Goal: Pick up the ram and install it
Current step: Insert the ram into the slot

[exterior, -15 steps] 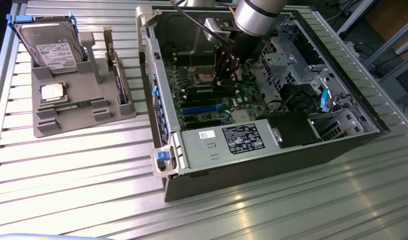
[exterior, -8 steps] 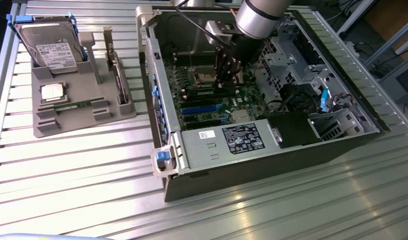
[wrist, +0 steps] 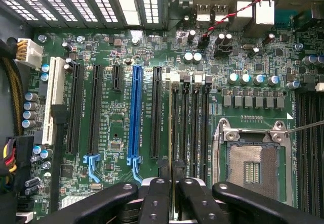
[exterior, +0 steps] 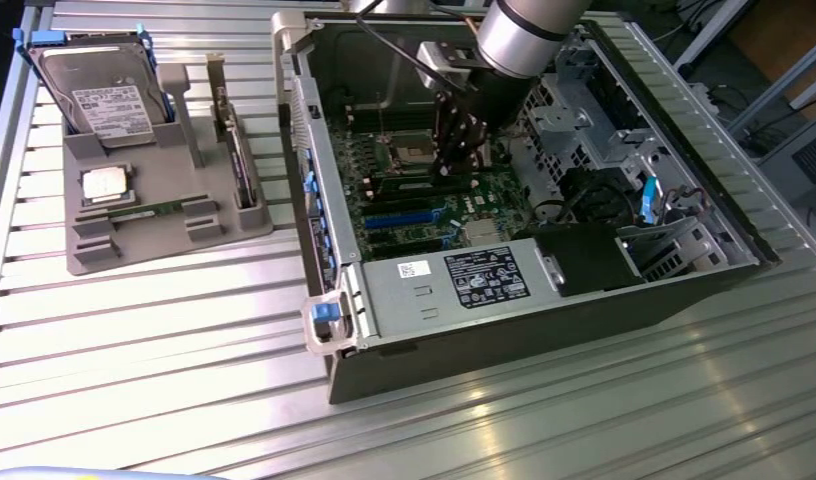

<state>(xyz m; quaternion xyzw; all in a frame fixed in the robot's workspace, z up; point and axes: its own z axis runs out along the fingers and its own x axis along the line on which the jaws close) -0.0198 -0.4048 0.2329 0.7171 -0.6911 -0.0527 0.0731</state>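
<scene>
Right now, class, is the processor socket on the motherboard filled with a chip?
No: in the wrist view the processor socket lies bare inside its metal frame, with no chip seated.

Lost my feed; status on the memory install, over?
Claw shut on thin green RAM stick, over motherboard memory slots. Second green stick on grey tray. Nothing in the way.

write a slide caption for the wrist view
Gripper holding a ram stick on edge over the memory slots beside the empty processor socket.
</scene>
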